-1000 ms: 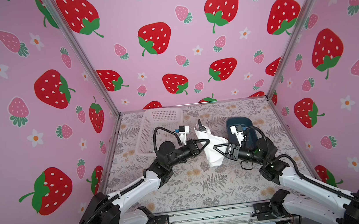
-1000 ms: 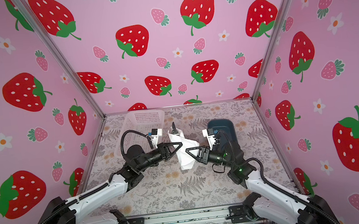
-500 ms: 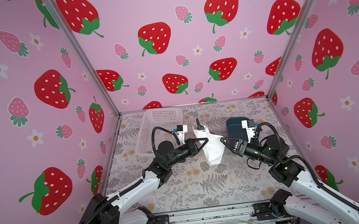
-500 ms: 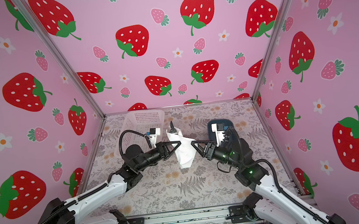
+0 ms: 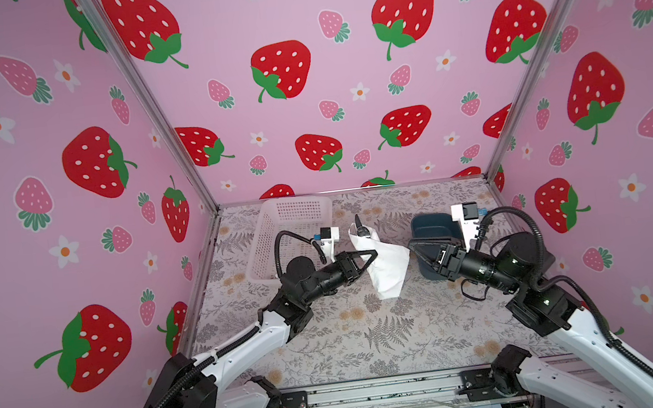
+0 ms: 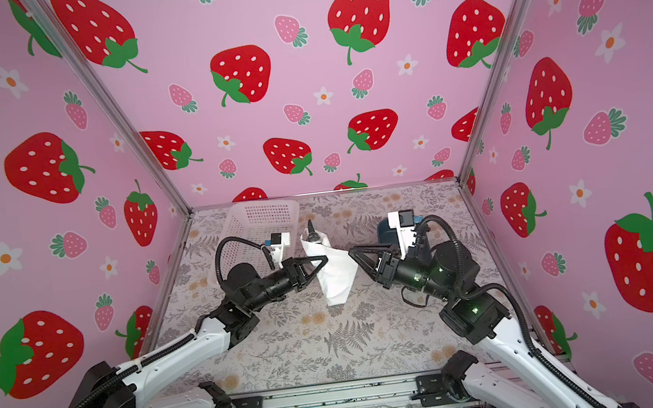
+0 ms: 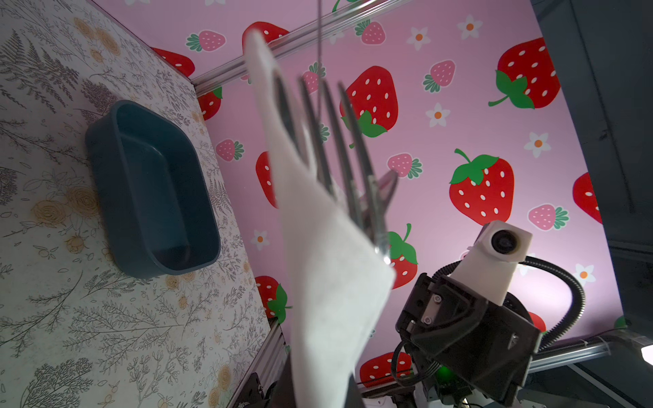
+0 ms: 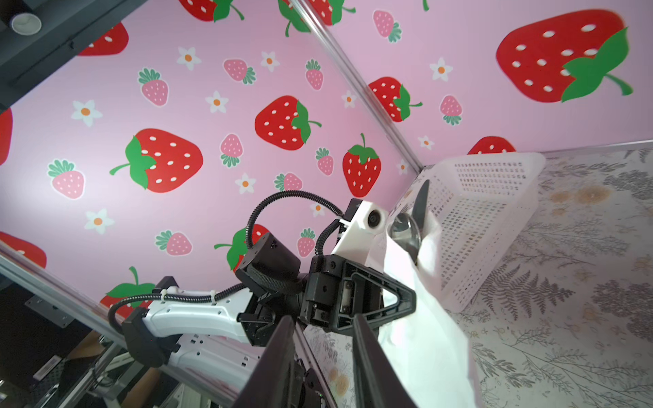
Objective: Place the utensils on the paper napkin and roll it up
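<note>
Utensils (image 5: 360, 228) may slide out of the loose paper napkin (image 5: 388, 267) my left claw (image 5: 373, 255) pinches shut; right claw (image 6: 350, 251) stands part-open, empty.

A: Pink everywhere — the back wall (image 5: 324, 88) is plastered with big red strawberries, small pink ones and white flowers.

B: Same print on the left wall (image 5: 42, 183) and the right wall (image 5: 620, 117), and silver metal posts (image 5: 152, 107) climb both rear corners.

A: Down below, the counter (image 5: 373, 333) wears a pale sheet of grey ferns and tan blossoms, meeting the back wall along a thin metal strip (image 5: 348, 190).

B: Light's soft and even — barely a shadow on it. In the right wrist view, past the pink panels, a dark patch of room (image 8: 42, 335) shows.
</note>
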### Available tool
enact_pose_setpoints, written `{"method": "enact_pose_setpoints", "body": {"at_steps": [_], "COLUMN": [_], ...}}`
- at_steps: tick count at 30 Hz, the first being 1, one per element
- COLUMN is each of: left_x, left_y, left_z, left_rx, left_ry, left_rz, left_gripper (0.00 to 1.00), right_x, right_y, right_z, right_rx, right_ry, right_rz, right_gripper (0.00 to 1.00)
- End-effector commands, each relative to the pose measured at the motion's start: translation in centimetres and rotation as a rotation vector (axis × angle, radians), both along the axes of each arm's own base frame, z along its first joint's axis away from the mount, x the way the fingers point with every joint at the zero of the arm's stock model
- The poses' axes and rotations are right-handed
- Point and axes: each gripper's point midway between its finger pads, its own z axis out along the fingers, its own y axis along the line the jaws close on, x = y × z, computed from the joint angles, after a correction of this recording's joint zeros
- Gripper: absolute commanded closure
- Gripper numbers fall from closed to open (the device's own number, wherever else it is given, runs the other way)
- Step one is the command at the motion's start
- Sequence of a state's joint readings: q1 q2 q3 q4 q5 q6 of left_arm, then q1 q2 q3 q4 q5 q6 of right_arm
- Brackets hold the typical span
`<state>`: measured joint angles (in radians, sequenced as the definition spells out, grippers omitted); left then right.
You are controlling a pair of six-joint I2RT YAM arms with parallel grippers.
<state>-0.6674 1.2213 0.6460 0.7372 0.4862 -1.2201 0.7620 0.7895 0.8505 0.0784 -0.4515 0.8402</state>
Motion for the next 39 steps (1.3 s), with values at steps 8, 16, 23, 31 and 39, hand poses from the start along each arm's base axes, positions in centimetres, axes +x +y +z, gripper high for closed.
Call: {"method": "enact_pose_setpoints", "body": {"at_steps": [8,16,23,31,39], "left_x": [-0.3,-0.3,-0.5,-0.6,-0.6], "left_y": [0.4,0.4,0.4,0.4,0.3], "left_z": [2.5,2.9,2.9,3.0,3.1], "left_rx": [-0.059,-0.068,-0.068,-0.073,-0.074], "left_ry": [-0.061,-0.065,-0.062,-0.063,-0.064], "left_rz": [0.002,-0.002,-0.009,-0.014,-0.019], "left_gripper": [0.88,0.88,0.88,0.88,0.88], "right_x": [1.9,2.2,3.1,2.9,2.1], "right_y": [1.8,2.1,2.4,2.6,3.7], "right_z": [-5.0,-6.6,-8.4,-9.5,-9.5], "right_rx": [-0.204,-0.232,-0.258,-0.249,-0.224], "right_ry": [0.063,0.087,0.121,0.140,0.144], "right_rz": [-0.107,-0.106,-0.137,-0.122,-0.040], "right_gripper": [0.67,0.64,0.64,0.63,0.58]}}
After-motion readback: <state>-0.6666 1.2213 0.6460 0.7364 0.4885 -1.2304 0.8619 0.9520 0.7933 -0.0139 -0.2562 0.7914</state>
